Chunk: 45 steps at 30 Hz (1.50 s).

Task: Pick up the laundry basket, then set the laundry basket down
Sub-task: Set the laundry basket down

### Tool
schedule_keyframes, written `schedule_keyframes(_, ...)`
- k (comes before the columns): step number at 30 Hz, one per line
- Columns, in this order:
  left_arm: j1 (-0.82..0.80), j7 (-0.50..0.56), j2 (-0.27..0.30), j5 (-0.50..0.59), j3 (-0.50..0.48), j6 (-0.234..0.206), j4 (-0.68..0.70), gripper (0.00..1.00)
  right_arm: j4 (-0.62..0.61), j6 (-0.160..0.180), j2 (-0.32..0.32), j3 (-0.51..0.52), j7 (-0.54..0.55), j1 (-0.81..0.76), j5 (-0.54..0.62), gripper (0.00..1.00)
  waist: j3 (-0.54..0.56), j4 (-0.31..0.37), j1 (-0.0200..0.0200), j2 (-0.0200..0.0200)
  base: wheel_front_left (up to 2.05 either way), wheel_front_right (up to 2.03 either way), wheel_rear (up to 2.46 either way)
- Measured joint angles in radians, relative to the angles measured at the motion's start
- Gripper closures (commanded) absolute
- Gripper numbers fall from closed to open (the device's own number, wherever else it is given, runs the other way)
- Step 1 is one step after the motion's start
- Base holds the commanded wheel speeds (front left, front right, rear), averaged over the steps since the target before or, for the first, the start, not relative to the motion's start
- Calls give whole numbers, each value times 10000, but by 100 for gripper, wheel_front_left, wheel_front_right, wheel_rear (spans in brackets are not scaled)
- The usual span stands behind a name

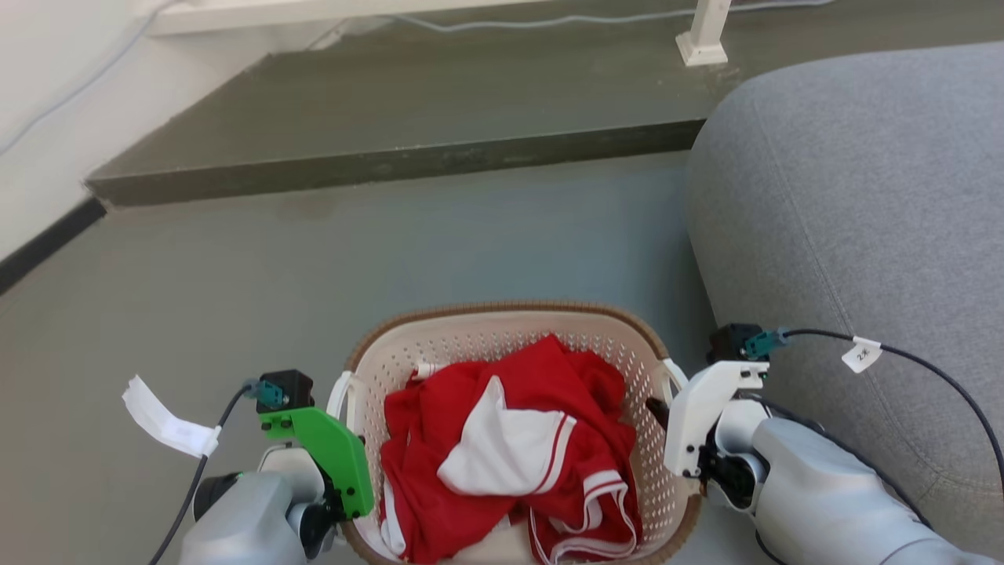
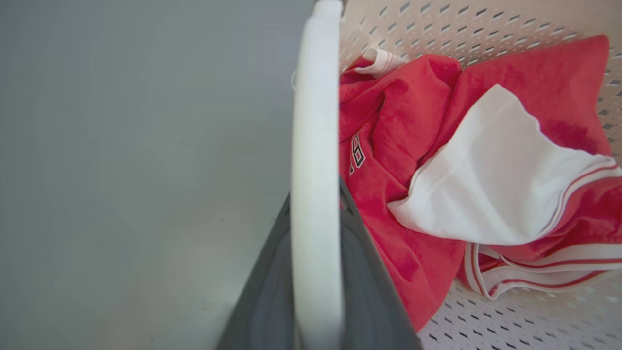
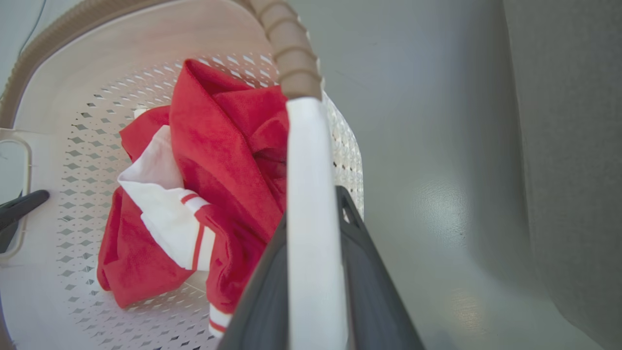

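Grey floor [image 1: 502, 235] spreads beyond the basket [image 1: 510, 308], which sits low and centred before the robot with a red-and-white garment [image 1: 510, 439] heaped inside. Whether the basket rests on that floor or hangs just off it, I cannot tell. Its two handles lie on opposite sides, so the line between them runs straight across from one arm to the other. The left gripper [image 2: 315, 194] is clamped on the left handle [image 2: 316, 97], with dark fingers [image 2: 362, 277] pressed to either side of the white bar. The right gripper [image 3: 313, 204] holds the right handle [image 3: 311, 155] the same way. Each arm is at its own handle, so neither is nearer. A lift likely needs both sides rising evenly. Right of the basket a grey sofa [image 1: 863, 196] stands close, leaving little room. Left of the basket and beyond it, the floor lies open up to a dark step [image 1: 392, 161].
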<state>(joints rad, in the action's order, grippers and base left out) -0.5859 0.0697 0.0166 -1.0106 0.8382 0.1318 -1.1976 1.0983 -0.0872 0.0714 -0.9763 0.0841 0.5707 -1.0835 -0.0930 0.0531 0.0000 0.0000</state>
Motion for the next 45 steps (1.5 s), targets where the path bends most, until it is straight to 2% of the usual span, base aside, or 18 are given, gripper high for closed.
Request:
schedule_keyframes(29,-2268,-1522,426,236,-257,0,483,100,84,-21,-4,174,-1902,2503,456,100,-3657,53,3,0,0,0,0)
schedule_keyframes(45,-3502,-1689,644,311,-276,0,698,100,326,-96,-50,318,-2435,3767,491,100,-5778,79,2,0,0,0,0)
